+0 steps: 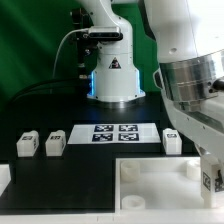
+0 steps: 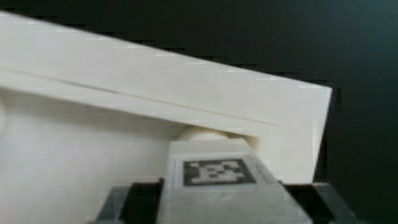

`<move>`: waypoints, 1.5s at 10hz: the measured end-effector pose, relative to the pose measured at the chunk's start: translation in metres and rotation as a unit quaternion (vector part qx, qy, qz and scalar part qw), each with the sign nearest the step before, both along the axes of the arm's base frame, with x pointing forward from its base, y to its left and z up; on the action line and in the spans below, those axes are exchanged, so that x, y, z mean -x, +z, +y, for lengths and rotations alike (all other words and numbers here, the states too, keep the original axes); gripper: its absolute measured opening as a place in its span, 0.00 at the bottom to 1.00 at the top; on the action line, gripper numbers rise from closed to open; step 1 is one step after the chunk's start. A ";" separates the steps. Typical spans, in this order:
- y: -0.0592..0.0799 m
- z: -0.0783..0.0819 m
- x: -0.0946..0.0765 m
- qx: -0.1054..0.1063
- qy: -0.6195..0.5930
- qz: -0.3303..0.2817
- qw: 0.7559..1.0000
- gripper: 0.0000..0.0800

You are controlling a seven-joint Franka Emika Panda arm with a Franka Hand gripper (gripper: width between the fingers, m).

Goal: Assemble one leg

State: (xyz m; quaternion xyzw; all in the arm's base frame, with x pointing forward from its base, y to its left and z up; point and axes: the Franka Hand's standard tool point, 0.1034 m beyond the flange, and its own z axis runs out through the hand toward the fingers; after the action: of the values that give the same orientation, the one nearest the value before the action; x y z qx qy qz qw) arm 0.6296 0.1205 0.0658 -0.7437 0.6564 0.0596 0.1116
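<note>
A: Where is the leg (image 2: 215,170)?
B: Grasped between the jaws of the gripper (image 2: 215,195), its tip against the white panel (image 2: 125,130); its tag faces the wrist camera.
A: Others?
B: 3 blocks on the table (image 1: 60,120): (image 1: 27,145), (image 1: 55,144), (image 1: 171,141); the marker board (image 1: 114,133) shows 4 tags.

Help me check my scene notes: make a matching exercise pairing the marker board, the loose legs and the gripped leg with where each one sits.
Things:
1. marker board
2. pair of legs
3. lone leg
4. held leg

Places:
A. at the exterior view's left of the board
B. between the fingers of the pincer, by the panel
C. in the middle, before the robot base
D. at the exterior view's right of the board

Pairs: 1-C, 2-A, 3-D, 4-B.
</note>
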 end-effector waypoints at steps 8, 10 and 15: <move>0.003 0.001 -0.001 0.050 0.385 -0.071 0.919 0.81; 0.003 -0.001 -0.001 0.054 0.471 -0.088 0.876 0.81; 0.004 -0.004 -0.003 0.081 0.713 -0.127 0.684 0.81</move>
State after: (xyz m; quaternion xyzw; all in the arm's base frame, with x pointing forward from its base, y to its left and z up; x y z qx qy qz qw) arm 0.6329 0.1163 0.0699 -0.9939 -0.0906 -0.0270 0.0569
